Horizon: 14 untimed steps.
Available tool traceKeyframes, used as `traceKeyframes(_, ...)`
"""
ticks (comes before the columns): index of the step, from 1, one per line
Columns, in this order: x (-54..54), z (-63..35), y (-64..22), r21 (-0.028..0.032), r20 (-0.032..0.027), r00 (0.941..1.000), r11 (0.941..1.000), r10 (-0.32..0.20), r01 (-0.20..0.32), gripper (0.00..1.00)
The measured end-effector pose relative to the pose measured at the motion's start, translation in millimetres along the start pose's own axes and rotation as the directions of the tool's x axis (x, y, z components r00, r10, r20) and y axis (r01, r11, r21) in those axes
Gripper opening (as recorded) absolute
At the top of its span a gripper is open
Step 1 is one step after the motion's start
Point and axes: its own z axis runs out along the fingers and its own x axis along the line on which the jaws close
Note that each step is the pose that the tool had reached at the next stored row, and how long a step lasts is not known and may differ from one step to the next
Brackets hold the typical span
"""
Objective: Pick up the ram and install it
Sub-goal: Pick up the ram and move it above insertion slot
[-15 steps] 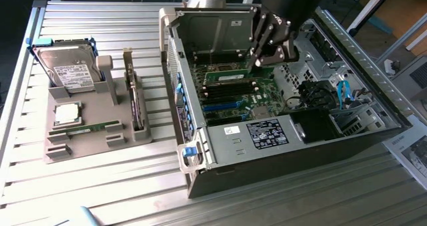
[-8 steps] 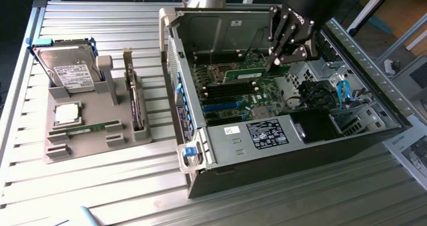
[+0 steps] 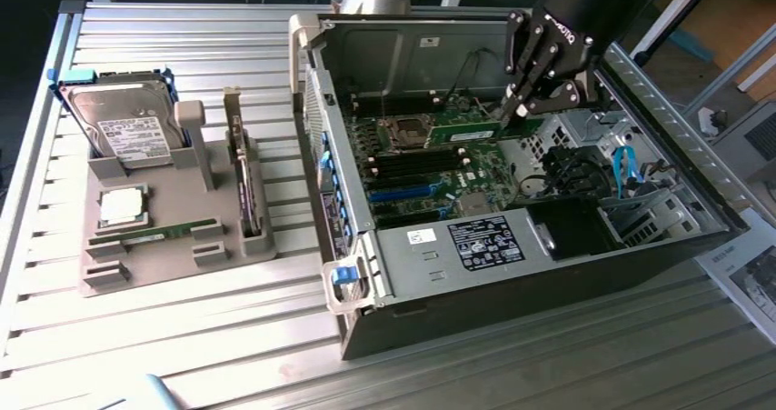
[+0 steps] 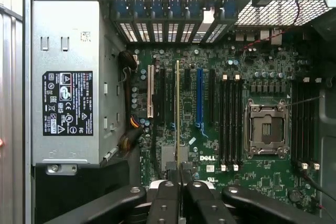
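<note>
One pincer (image 3: 519, 112) hangs inside the open computer case (image 3: 363, 283), toward 1 o'clock in the exterior view. Its jaws are narrow and clamp the ram (image 3: 464, 135), which reaches out from the fingertips toward 9 o'clock, above the motherboard (image 3: 424, 187) and close to the processor socket (image 3: 406, 133). If the ram touches the board, I cannot tell. In the wrist view the ram (image 4: 177, 108) shows as a thin edge between the two fingers (image 4: 170, 174), with the black memory slots (image 4: 231, 124) and the power supply (image 4: 68, 82) on either side. On the bench (image 3: 182, 355), at 9 o'clock from the case, a grey holder (image 3: 158, 265) carries a hard drive (image 3: 127, 133), a silver processor chip (image 3: 122, 206) and a second green stick (image 3: 158, 236)
</note>
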Motion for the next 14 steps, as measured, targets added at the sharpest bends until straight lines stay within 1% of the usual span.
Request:
traceKeyframes(7,-0.9,0.0,-0.1,0.0,0.0,1.0,1.0,0.0,0.0,0.12)
traceKeyframes(11,-8.7,0.1,0.0,0.0,-0.0001,1.0,1.0,0.0,0.0,0.12)
traceKeyframes(14,-17.8,0.3,-0.1,0.0,-0.0001,1.0,1.0,0.0,0.0,0.12)
